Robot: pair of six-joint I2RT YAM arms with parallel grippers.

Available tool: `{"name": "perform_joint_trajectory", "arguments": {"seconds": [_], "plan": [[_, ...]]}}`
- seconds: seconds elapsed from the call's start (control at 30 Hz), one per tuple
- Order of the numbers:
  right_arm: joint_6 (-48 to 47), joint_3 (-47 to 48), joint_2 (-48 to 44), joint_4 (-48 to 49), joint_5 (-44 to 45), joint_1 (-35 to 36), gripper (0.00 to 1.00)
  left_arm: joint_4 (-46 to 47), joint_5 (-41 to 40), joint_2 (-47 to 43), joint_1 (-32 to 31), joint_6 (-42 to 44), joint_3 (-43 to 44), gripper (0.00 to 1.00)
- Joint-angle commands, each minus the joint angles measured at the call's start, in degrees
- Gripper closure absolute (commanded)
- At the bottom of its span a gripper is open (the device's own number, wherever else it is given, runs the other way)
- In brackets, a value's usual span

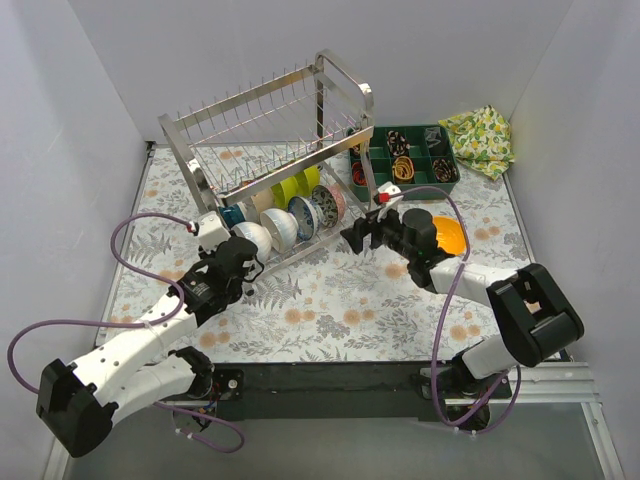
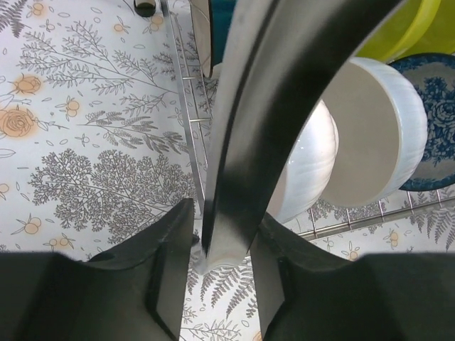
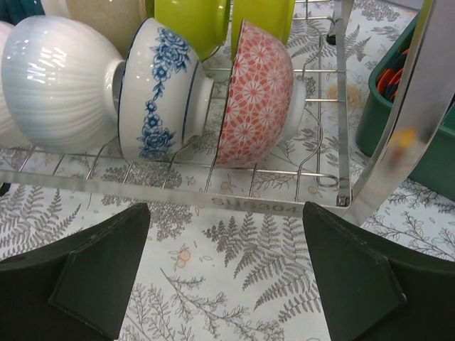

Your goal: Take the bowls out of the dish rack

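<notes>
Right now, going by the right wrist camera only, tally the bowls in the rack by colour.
lime green bowls: 2
white ribbed bowl: 1
blue-and-white bowl: 1
red-patterned bowl: 1
Total: 5, leaving out pieces cropped at the left and top edges.

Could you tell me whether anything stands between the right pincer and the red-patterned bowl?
Only partly. The front rail of the dish rack crosses low between the open right pincer and the red-patterned bowl, below the bowl's body. The slanted frame post stands off to the right. Nothing else visible blocks it.
</notes>
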Motion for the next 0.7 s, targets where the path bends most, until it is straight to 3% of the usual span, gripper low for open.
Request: {"name": "perform_joint_trajectory", "arguments": {"seconds": [0.0,0.3,0.37,0.67], "plan": [[0.12,4.16,3.25,7.54,2.83,0.37,0.04,-0.52,0.79,0.20,0.22,0.51,0.37,0.70],[3.20,11.02,10.81,10.36,5.37,1.51,0.04,-0.43,0.44,0.29,0.22,1.04,0.46,0.91],[3.46,12.33,11.61,10.36,7.13,2.30,0.03,-0.34,0.70,0.55,0.22,1.13,0.46,0.99],[4.95,16.65,16.71,10.45,14.25,2.92,0.05,0.18,1.41,0.20,0.22,1.39,0.11,1.00]]}}
